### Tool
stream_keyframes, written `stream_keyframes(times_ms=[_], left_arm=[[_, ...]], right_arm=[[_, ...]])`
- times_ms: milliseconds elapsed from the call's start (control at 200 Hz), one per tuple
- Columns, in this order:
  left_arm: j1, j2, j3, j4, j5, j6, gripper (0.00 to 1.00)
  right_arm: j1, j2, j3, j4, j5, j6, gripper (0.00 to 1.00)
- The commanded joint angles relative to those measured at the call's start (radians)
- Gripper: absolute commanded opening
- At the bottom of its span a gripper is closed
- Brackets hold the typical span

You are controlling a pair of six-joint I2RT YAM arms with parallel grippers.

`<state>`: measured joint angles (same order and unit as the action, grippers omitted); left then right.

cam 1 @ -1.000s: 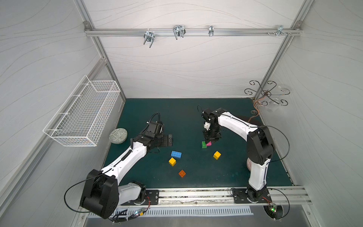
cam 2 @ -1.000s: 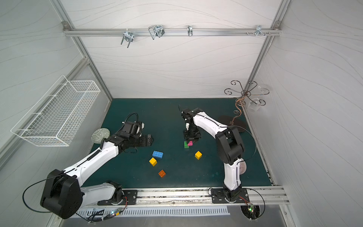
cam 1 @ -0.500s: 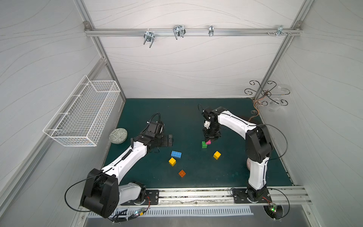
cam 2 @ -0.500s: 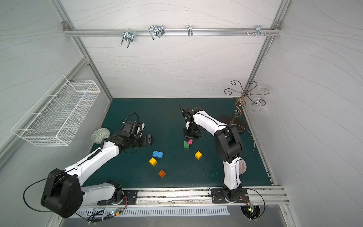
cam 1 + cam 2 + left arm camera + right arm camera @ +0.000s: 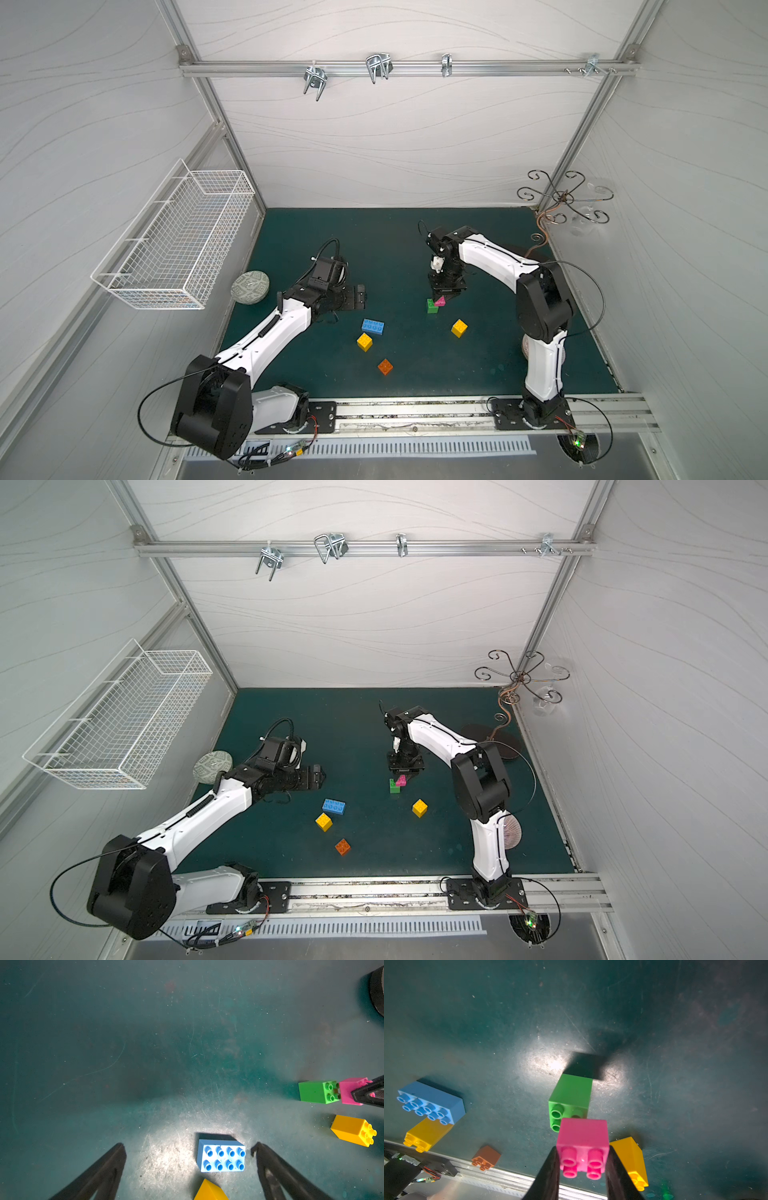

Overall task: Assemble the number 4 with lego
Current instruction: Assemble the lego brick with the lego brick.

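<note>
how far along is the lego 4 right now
Done: nothing clearly joined yet. In hand: the right claw is shut on the pink brick, pressing it, offset, against the studs of the green brick. To do: the blue brick, yellow bricks and orange brick lie loose; the left claw is open by the blue one.

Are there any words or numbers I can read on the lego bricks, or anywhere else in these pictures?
No text can be read anywhere.
Blue brick, green brick, pink brick, orange brick, yellow brick and other yellow brick: plain, no letters or numbers showing.
Small black-and-white label at the front edge near the left arm's base: too small to read.
</note>
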<state>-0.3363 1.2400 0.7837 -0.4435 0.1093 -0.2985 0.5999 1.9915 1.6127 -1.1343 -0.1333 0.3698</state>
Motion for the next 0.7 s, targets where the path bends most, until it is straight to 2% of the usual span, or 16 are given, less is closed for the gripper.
stream_keyframes(times_ms=[0, 695], left_arm=[[-0.004, 0.007, 0.046, 0.030, 0.000, 0.013, 0.99], [-0.004, 0.007, 0.055, 0.022, -0.002, 0.012, 0.99]], right_arm=[[-0.005, 0.027, 0.009, -0.023, 0.004, 0.012, 0.23], [0.013, 0.082, 0.001, -0.054, 0.088, 0.036, 0.21]])
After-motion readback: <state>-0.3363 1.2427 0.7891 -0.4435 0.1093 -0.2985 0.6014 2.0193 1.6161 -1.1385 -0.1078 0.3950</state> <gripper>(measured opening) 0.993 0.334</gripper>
